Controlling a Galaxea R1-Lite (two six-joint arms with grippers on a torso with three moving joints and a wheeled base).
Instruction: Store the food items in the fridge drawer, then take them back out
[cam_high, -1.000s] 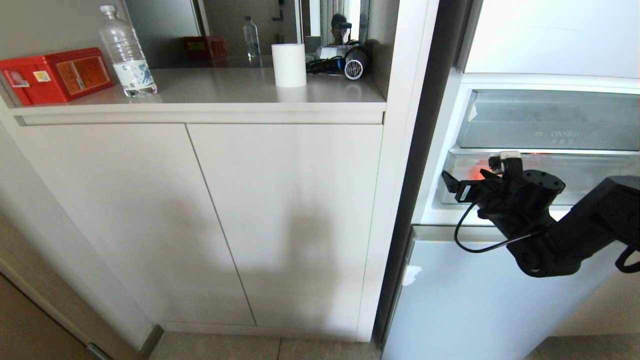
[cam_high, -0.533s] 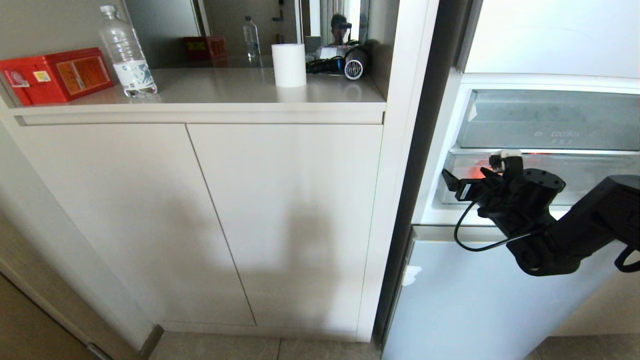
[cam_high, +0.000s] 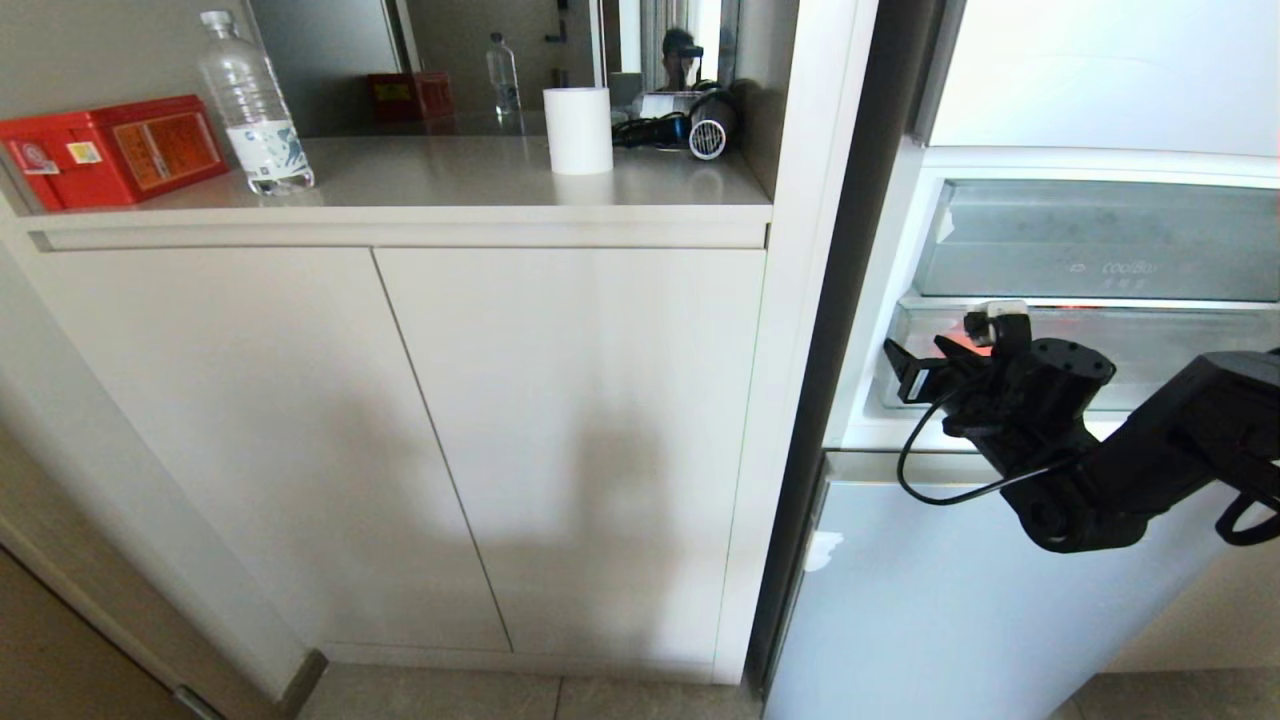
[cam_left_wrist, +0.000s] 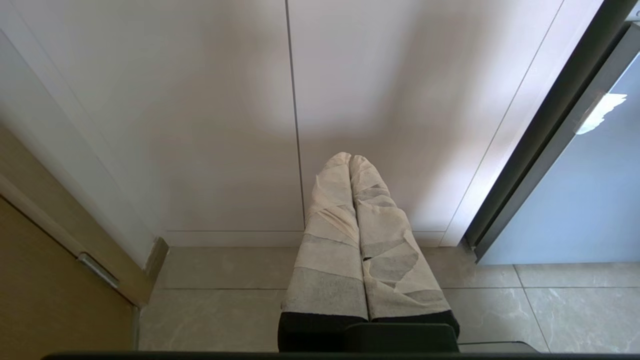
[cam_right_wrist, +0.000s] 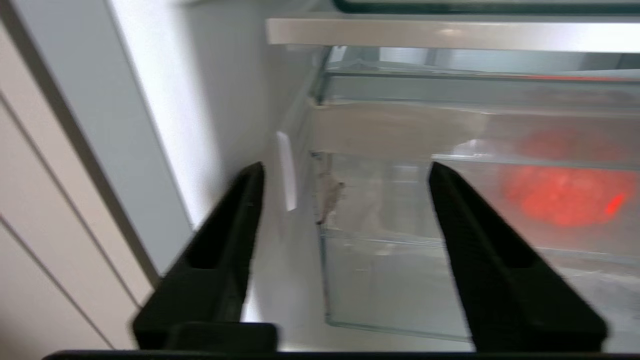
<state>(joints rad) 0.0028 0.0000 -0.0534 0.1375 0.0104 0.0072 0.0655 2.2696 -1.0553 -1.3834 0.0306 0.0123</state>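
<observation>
I am seeing the apple (cam_right_wrist: 565, 195) only as a red glow, sitting inside the fridge drawer (cam_right_wrist: 400, 280) behind its frosted front, toward the left end. My right claw (cam_right_wrist: 345, 172) is hanging just outside the drawer's left front corner, fingers apart and gripping nothing. I am worrying that the fingers are straddling the corner instead of the front lip, so closing here could slip or jam the drawer. My left claw (cam_left_wrist: 350, 160) is parked clenched, low by the cabinet (cam_high: 400, 420).
</observation>
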